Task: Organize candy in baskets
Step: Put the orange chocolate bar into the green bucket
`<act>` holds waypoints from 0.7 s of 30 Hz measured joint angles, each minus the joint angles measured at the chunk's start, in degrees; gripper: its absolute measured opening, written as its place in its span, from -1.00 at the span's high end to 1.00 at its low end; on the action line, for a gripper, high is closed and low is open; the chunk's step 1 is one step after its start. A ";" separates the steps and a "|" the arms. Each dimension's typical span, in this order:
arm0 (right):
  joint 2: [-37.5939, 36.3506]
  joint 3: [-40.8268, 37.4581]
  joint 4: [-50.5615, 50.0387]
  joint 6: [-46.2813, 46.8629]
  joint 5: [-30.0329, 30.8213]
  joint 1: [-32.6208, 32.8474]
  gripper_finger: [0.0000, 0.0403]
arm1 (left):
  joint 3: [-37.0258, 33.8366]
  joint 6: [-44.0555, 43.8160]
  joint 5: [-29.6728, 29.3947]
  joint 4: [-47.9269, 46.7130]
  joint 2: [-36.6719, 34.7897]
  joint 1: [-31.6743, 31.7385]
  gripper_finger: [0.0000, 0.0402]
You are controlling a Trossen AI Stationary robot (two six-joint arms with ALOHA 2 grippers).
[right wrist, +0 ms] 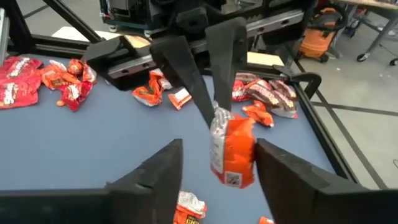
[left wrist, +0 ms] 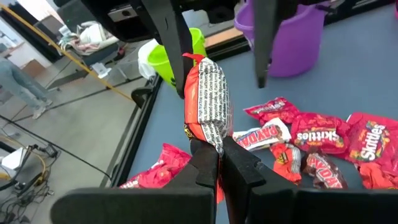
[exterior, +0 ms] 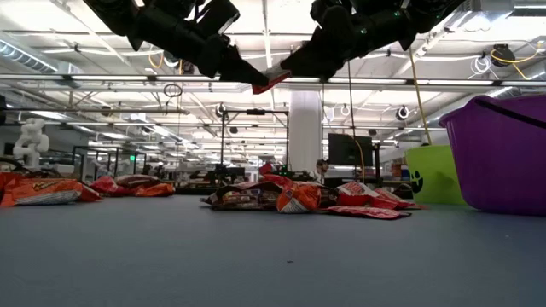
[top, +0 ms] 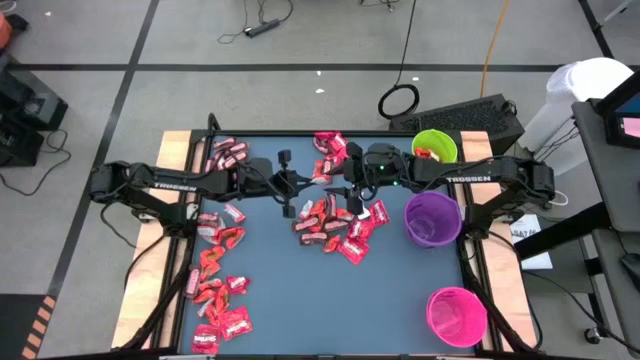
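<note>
left gripper (left wrist: 214,155): fingers pinched on one orange-red candy pack (left wrist: 207,102), which I see held in the air over the table (top: 270,270) centre.
right gripper (right wrist: 217,171): fingers spread, one on each side of that pack, not touching it.
below: candy pile (top: 335,225) directly under both grippers.
other candy: heaps at 9 and 7 o'clock.
baskets: lime green basket (top: 435,146) at 1 o'clock, purple basket (top: 432,220) at 3, pink basket (top: 456,316) at 5.

From table height, the purple basket (exterior: 503,153) runs off the edge, and the far candy (exterior: 43,189) blurs beyond reading.
</note>
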 joint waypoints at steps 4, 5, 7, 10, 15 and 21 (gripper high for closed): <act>-0.02 0.00 0.34 -0.57 0.06 -0.05 0.38 | 0.00 -0.01 0.02 0.63 0.02 0.00 0.92; -0.02 0.00 0.34 -0.58 0.06 -0.05 0.46 | 0.00 -0.01 0.02 0.50 0.02 -0.02 0.92; -0.04 0.00 0.52 -0.70 0.04 -0.02 0.61 | 0.00 0.01 0.02 0.50 0.02 -0.04 0.91; -0.04 0.00 0.40 -2.41 0.02 -0.02 0.81 | 0.00 0.00 0.00 0.47 0.04 0.00 0.91; -0.04 0.00 0.45 -3.17 0.00 -0.02 0.95 | 0.00 -0.05 0.00 0.55 0.04 0.00 0.91; -0.04 0.00 0.47 -3.17 0.09 -0.02 0.94 | 0.00 -0.20 0.00 0.69 0.04 0.00 0.89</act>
